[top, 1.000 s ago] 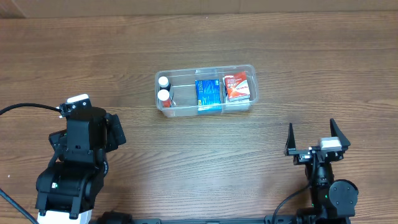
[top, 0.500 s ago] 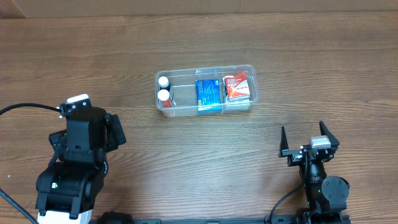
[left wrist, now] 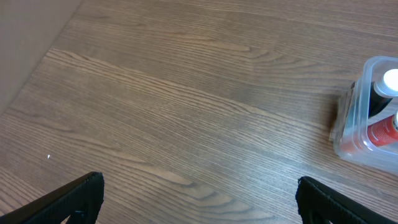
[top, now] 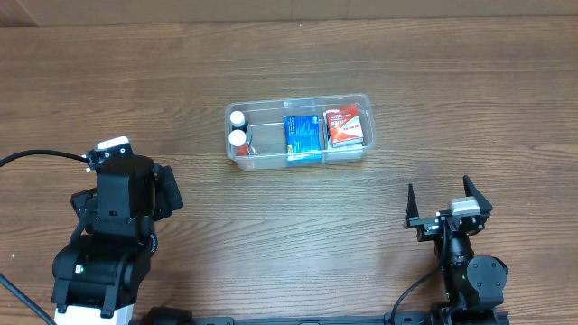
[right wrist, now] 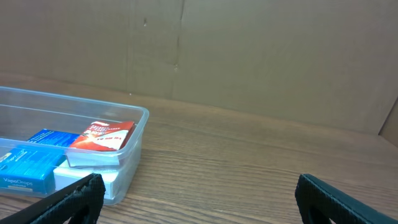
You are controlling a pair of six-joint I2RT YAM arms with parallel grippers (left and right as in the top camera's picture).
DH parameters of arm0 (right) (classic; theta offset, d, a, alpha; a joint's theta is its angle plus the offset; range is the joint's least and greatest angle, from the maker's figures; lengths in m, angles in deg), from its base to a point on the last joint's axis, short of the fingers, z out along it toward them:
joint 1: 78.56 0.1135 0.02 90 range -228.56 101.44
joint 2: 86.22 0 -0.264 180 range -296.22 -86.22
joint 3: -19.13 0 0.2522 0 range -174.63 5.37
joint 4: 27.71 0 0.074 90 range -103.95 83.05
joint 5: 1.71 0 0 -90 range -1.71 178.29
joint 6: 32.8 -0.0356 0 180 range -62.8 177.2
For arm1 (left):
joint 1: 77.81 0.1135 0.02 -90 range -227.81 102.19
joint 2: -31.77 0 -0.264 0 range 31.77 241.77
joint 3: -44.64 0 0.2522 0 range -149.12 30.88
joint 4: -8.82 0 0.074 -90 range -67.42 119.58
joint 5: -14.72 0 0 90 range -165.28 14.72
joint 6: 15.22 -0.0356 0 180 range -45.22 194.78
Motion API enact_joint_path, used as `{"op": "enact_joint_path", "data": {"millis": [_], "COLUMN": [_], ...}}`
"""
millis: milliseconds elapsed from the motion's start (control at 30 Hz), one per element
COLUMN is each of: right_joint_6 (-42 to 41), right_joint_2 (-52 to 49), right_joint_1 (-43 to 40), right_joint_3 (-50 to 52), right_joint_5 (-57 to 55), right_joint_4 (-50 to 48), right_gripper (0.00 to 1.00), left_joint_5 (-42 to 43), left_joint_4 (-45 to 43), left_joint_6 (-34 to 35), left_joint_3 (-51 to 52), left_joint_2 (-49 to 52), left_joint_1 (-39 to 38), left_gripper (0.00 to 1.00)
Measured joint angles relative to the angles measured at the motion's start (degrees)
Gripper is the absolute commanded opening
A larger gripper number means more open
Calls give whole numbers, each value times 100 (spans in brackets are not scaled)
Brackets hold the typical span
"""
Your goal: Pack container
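The clear plastic container (top: 366, 122) sits at the table's middle back. It holds two small white-capped bottles (top: 237, 128) at its left end, a blue box (top: 303, 134) in the middle and a red and white box (top: 349, 125) at the right. My left gripper (left wrist: 199, 198) is open and empty, near the table's front left; the container's left end (left wrist: 351, 121) shows at its right. My right gripper (top: 449, 200) is open and empty at the front right, and the container (right wrist: 134, 134) lies ahead and to its left in the right wrist view.
A brown cardboard wall (right wrist: 249, 56) stands behind the table's far edge. A black cable (top: 36, 155) runs in from the left edge to the left arm.
The right arm came down a little between one second and half a second ago. Since then nothing has moved. The left arm stayed still.
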Motion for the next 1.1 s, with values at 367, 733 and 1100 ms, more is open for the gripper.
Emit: {"op": "enact_joint_path", "data": {"millis": [367,733,1100], "right_joint_6": [-15,-17,-15], "right_joint_2": [0,0,0], "right_joint_1": [0,0,0], "right_joint_3": [0,0,0], "right_joint_5": [0,2,4], "right_joint_4": [0,-7,-2], "right_gripper": [100,100,100], "left_joint_5": [2,1998,2986], "left_joint_4": [2,-2243,-5807], "left_joint_6": [0,-1117,-2284], "left_joint_3": [0,1191,4701], "left_joint_2": [0,-1169,-3449], "left_joint_1": [0,1099,1244], "left_gripper": [100,100,100]}}
